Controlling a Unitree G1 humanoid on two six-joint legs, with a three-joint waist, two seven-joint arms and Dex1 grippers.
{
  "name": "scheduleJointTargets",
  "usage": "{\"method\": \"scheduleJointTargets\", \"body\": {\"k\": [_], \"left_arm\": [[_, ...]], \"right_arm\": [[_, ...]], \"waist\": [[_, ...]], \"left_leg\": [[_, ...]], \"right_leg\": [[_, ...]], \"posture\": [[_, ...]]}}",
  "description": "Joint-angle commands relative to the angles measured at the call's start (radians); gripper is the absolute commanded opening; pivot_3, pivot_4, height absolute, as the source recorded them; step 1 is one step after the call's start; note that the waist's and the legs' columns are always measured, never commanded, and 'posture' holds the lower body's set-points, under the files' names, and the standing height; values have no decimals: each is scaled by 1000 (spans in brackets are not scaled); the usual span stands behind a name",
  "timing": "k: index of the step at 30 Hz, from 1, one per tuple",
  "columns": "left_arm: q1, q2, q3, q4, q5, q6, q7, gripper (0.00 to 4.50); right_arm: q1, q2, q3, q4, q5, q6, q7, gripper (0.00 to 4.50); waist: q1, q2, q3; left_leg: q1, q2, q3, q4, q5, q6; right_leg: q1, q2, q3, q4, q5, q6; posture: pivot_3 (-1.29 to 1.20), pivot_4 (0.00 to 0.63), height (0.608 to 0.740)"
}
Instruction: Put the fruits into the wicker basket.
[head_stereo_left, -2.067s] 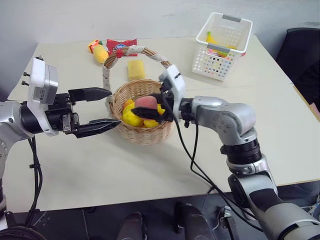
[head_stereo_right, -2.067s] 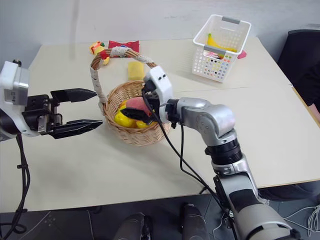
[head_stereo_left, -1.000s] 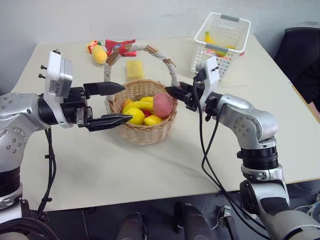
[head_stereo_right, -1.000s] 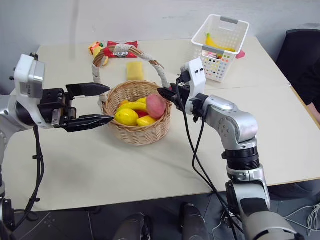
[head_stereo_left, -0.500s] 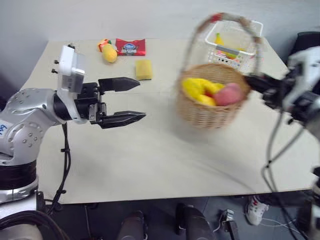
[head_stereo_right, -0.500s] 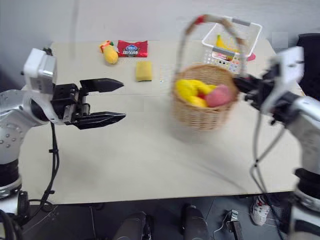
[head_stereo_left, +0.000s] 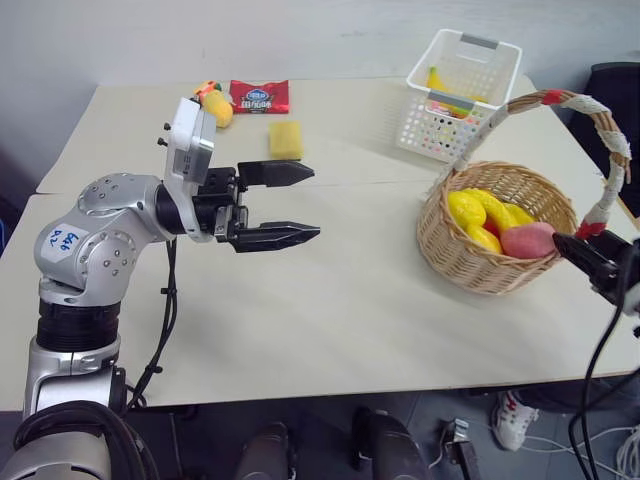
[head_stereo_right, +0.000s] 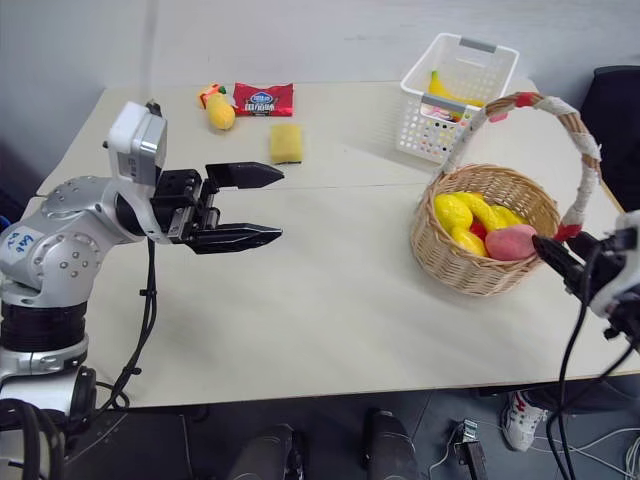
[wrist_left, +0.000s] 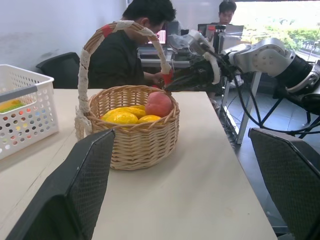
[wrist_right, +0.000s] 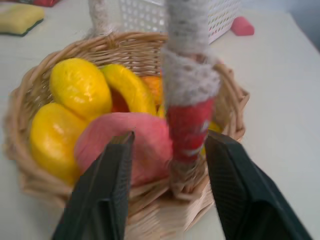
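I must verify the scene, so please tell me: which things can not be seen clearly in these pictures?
- Fruits under the peach and banana: covered in the wicker basket.
- White lattice basket contents: too small, behind its wall.
- Right gripper: the head views' edge cuts it off.

Four viewpoints: a stereo head pair and two wrist cameras.
The head pair looked forward and down from above the near edge of the table (head_stereo_left: 330, 330), taking in the whole top. The left wrist camera looked level across the table, between its own fingers (wrist_left: 70, 195), toward the wicker basket (wrist_left: 142, 132) and seated people beyond. The right wrist camera sat very close to that same basket, looking into it past its handle (wrist_right: 189, 95). All views shared the basket.
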Motion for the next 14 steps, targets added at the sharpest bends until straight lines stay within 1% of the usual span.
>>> {"method": "scheduleJointTargets", "body": {"k": [1, 3, 4, 6, 8, 9, 11, 12, 14], "left_arm": [[-5, 15, 18, -1, 10, -18, -28, 4500], [5, 24, 19, 5, 19, -22, -44, 4500], [10, 32, 22, 10, 24, -24, -52, 4500], [19, 50, 28, 20, 33, -29, -69, 4500], [29, 67, 34, 29, 40, -33, -83, 4500], [34, 73, 36, 30, 43, -34, -87, 4500], [42, 82, 38, 33, 51, -42, -98, 4500], [45, 83, 39, 32, 51, -44, -100, 4500], [54, 80, 37, 25, 51, -40, -93, 4500]], "right_arm": [[97, -90, -238, -96, 194, 108, 126, 3632], [219, -161, -394, -90, 265, 190, 254, 4338], [278, -201, -482, -64, 284, 224, 320, 4456], [349, -278, -621, 15, 296, 280, 401, 4456], [388, -350, -718, 101, 286, 317, 460, 4456], [396, -377, -747, 140, 288, 336, 480, 4456], [394, -407, -768, 189, 296, 361, 505, 4456], [388, -411, -763, 202, 297, 359, 513, 4456], [345, -414, -724, 229, 302, 346, 496, 4456]], "waist": [[3, 0, 0], [8, 0, 0], [8, -1, 0], [5, -1, 0], [2, -2, 0], [-2, -3, 0], [-5, -5, 1], [-5, -5, 0], [-4, -6, 0]], "left_leg": [[0, 0, 0, 0, 0, 0], [0, -1, -2, 0, 0, 1], [-1, -1, -2, 0, 0, 1], [0, -1, -3, 0, 0, 2], [2, -2, -6, 0, -1, 5], [4, -3, -7, 0, -1, 6], [10, -2, -7, -2, -2, 7], [13, 2, -7, -2, -3, 7], [14, 4, -8, -2, -4, 7]], "right_leg": [[0, 0, 0, 0, 0, 0], [1, 0, -1, -1, 0, 0], [1, -1, -1, -1, 0, 0], [3, -1, -1, -2, 1, 1], [4, -2, 1, -3, 1, 2], [5, -3, 2, -4, 2, 3], [11, -3, 3, -9, 2, 3], [17, -3, 2, -12, 2, 3], [18, -2, 2, -13, 2, 3]], "posture": [[0, 150, 740], [0, 150, 740], [0, 150, 740], [0, 150, 740], [0, 150, 740], [0, 150, 740], [0, 150, 740], [0, 150, 740], [0, 150, 740]]}}
